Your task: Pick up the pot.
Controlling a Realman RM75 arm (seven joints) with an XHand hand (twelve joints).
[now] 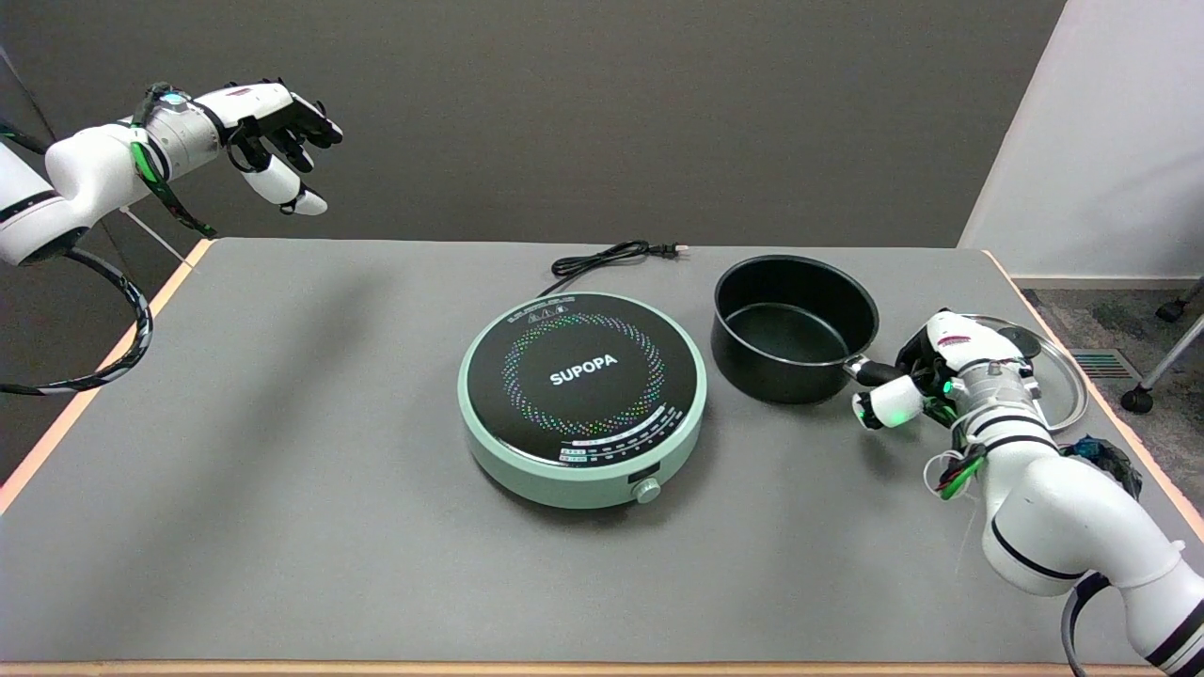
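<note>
Head view: pot (795, 327) upright, handle toward lower right, in robot hand (926, 381).

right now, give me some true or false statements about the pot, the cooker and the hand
1. The right hand grips the handle of the pot. True.
2. The pot sits on the induction cooker. False: it is beside the cooker, to its right in the picture.
3. The pot is empty. True.
4. The lid covers the pot. False: it lies on the table behind the hand.
</note>
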